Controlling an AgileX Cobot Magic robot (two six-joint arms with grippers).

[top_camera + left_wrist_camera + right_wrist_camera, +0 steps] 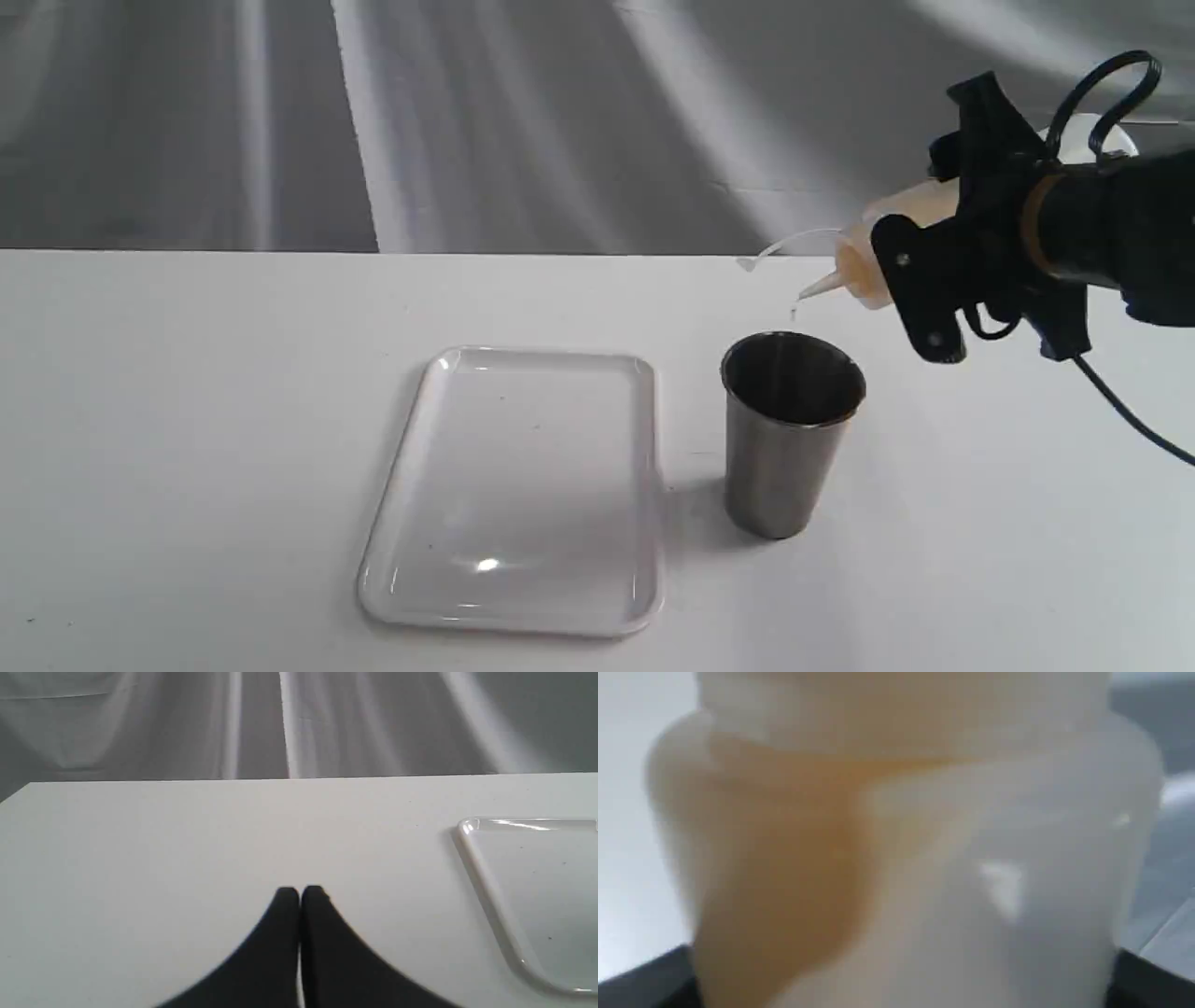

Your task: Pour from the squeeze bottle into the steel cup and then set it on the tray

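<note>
Your right gripper (938,233) clamps the squeeze bottle (864,271), tipped so its nozzle sits just above the steel cup (789,439) — the cup stands just right of the tray (523,485). Your left gripper (299,895) is closed, empty — high over the table (140,858).

Our right end effector (934,219) is matte black, two screws (904,260) in its side plate (922,299), a tan ring (1032,219) behind, black cables (1111,75) looping off. Our left end effector (300,896) shows black tapered fingers (280,933).

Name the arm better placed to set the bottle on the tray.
Right. The right end effector holds the bottle, tilted over the cup beside the tray. The left end effector is shut, empty.
</note>
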